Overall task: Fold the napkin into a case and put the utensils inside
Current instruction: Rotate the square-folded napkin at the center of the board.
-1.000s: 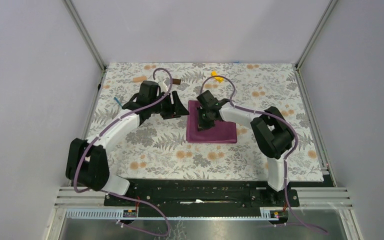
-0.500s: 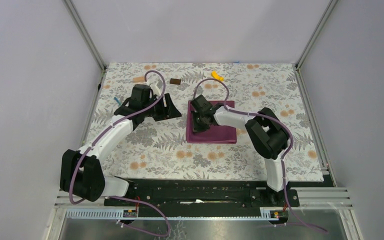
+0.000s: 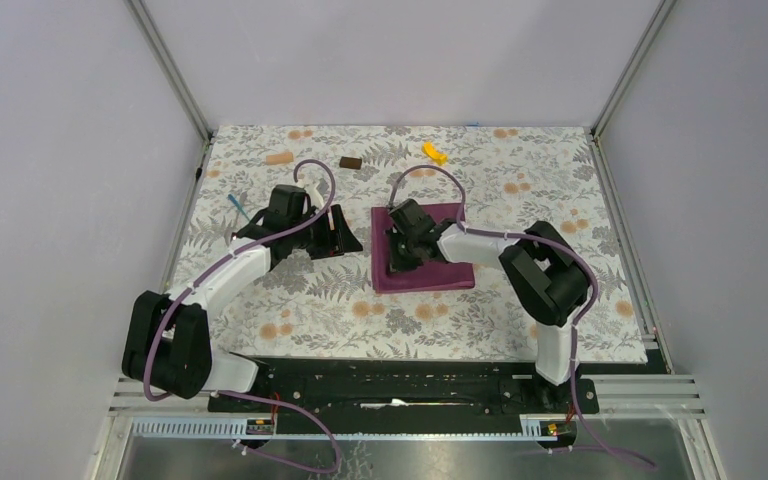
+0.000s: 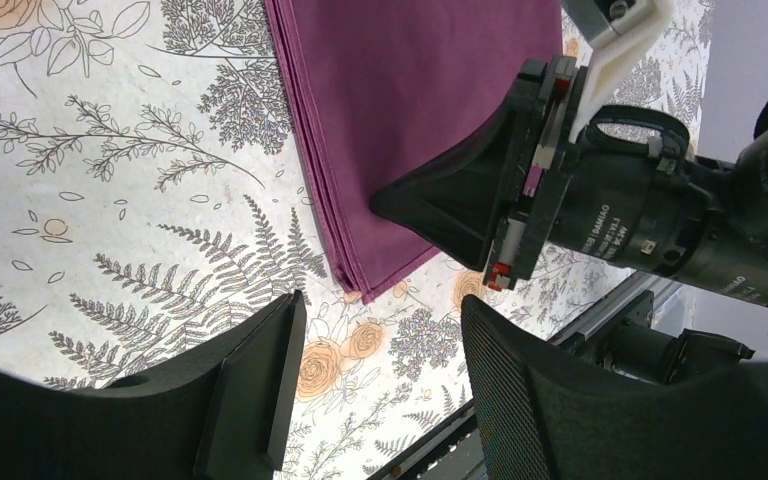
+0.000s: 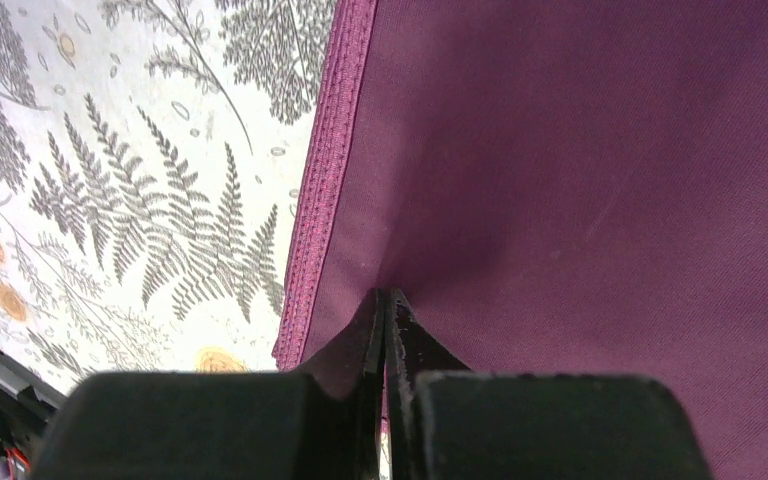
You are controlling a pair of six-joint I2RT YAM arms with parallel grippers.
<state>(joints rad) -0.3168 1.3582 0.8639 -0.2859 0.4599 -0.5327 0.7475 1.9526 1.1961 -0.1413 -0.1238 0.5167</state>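
The plum napkin point(image 3: 440, 265) lies folded into a layered rectangle on the floral covering; it also shows in the left wrist view point(image 4: 410, 90) and the right wrist view point(image 5: 580, 150). My right gripper point(image 3: 397, 260) is low over the napkin's left part, jaws shut, with the tips point(image 5: 388, 297) resting on the cloth beside the stitched edge. My left gripper point(image 3: 345, 236) is open and empty just left of the napkin, over bare covering point(image 4: 380, 330). A slim blue handle point(image 3: 233, 203) lies at the far left; its head does not show, so I cannot tell which utensil it is.
A small brown block point(image 3: 351, 162), a yellow piece point(image 3: 434, 152) and a tan piece point(image 3: 279, 159) lie near the back edge. Metal posts and grey walls close in the sides and back. The arm bases stand at the near edge.
My right gripper has slid toward the near left part of the napkin and stayed shut. My left gripper has drawn back a little to the left and nearer.
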